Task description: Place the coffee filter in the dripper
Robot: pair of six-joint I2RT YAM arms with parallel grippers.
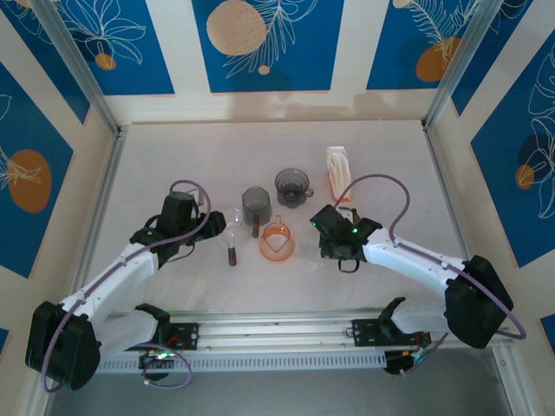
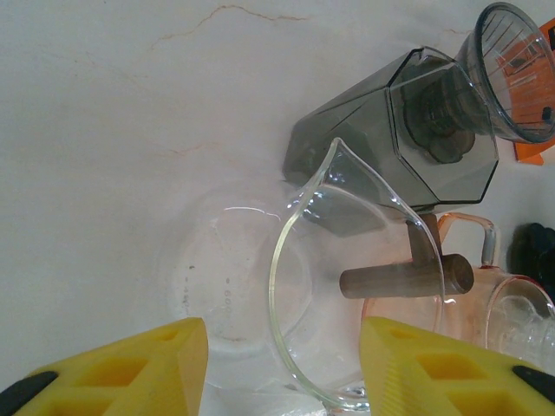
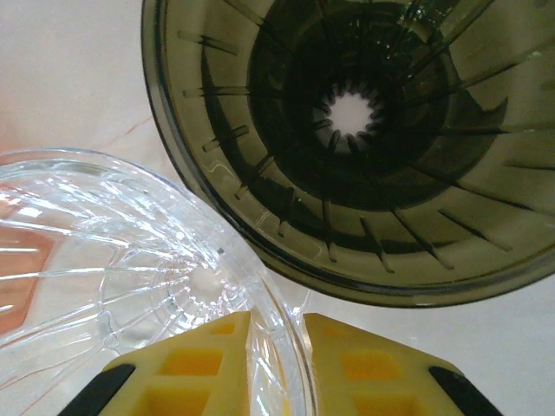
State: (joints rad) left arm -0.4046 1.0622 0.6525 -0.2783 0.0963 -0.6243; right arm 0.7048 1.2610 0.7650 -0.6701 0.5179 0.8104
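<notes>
Right tool (image 3: 277, 328) is pressed close, pinching the clear dripper (image 3: 113, 251) by its rim, one finger inside and one outside. Dark dripper (image 3: 260, 130) sits just beside it. Left tool (image 2: 282, 334) is spread either side of the glass carafe (image 2: 303, 286); can't tell if it touches. Coffee filter stack (image 1: 338, 167) stands on the tabletop (image 1: 173, 156), right of the dark dripper, apart from both tools.

Left pincer (image 2: 284, 347) wide apart, right pincer (image 3: 276, 328) nearly closed
</notes>
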